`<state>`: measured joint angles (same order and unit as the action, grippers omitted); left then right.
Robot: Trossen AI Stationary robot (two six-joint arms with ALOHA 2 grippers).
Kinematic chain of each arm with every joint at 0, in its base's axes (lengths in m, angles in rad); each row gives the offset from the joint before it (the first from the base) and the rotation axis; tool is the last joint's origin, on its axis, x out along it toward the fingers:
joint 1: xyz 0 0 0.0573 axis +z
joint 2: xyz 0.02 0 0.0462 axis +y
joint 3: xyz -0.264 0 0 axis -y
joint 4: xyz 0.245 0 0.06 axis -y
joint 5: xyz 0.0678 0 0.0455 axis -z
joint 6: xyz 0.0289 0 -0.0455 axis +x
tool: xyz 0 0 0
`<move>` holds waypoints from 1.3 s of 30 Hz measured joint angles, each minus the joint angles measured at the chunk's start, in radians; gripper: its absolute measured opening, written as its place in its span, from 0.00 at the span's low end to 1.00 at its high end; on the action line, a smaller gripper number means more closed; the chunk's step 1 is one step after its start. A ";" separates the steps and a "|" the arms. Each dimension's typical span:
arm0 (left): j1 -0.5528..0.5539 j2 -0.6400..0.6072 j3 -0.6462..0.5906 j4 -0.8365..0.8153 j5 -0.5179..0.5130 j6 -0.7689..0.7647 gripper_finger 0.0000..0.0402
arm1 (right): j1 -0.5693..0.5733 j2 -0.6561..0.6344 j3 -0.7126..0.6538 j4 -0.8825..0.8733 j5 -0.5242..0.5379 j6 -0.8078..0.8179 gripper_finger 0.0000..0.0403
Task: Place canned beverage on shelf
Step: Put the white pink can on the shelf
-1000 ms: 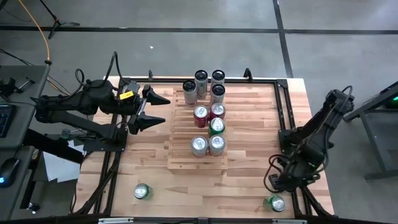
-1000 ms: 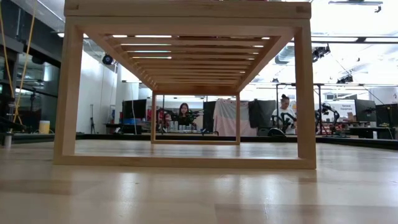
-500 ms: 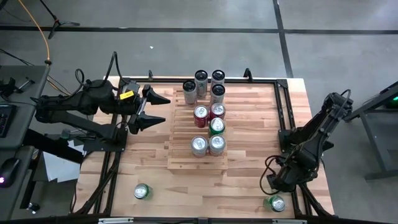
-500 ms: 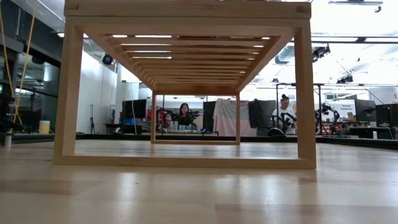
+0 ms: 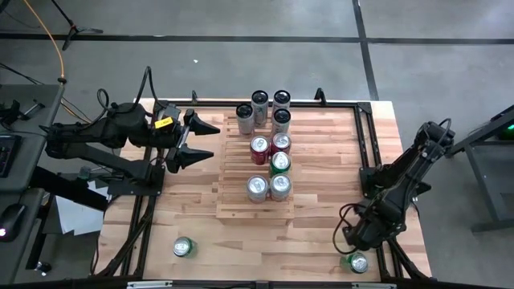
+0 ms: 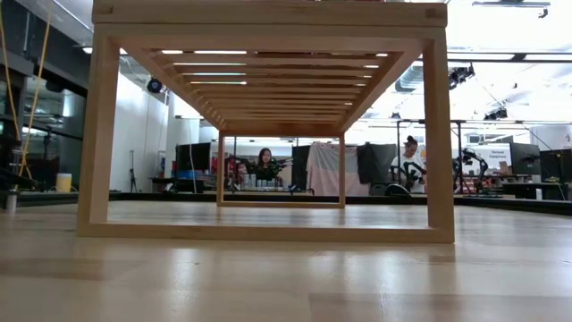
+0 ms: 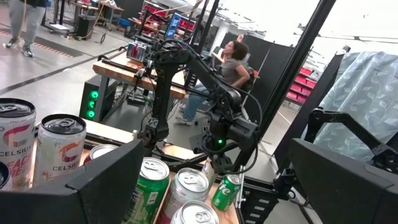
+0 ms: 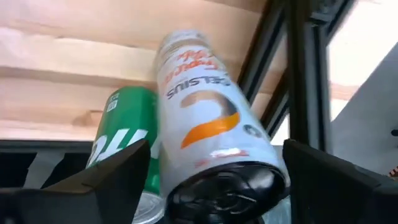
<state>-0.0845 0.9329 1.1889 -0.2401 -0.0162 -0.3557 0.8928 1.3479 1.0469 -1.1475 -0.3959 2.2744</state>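
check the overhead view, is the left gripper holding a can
No, the left gripper hangs open over bare tabletop, apart from the cans on the shelf.

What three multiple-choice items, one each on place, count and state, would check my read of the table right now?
1. Where is the right gripper?
A over the slatted wooden shelf
B by the table's right edge, near a corner
C beside the left arm
2. How many green cans stand on the bare tabletop?
A none
B two
C five
3. The left gripper has its jaws:
A open, empty
B shut on a can
C shut, empty

Key: B, it hangs by the green aluminium can at that corner; B, that one plus a second green can; A, the jaws stand apart with nothing between.
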 joint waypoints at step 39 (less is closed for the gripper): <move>0.000 -0.002 0.000 0.344 0.006 0.043 0.98 | -0.332 0.086 0.952 0.374 0.980 -2.707 0.59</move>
<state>-0.0847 0.9306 1.1890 0.1034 -0.0105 -0.3125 0.5606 1.4335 1.9987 -0.7739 0.5845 -0.4324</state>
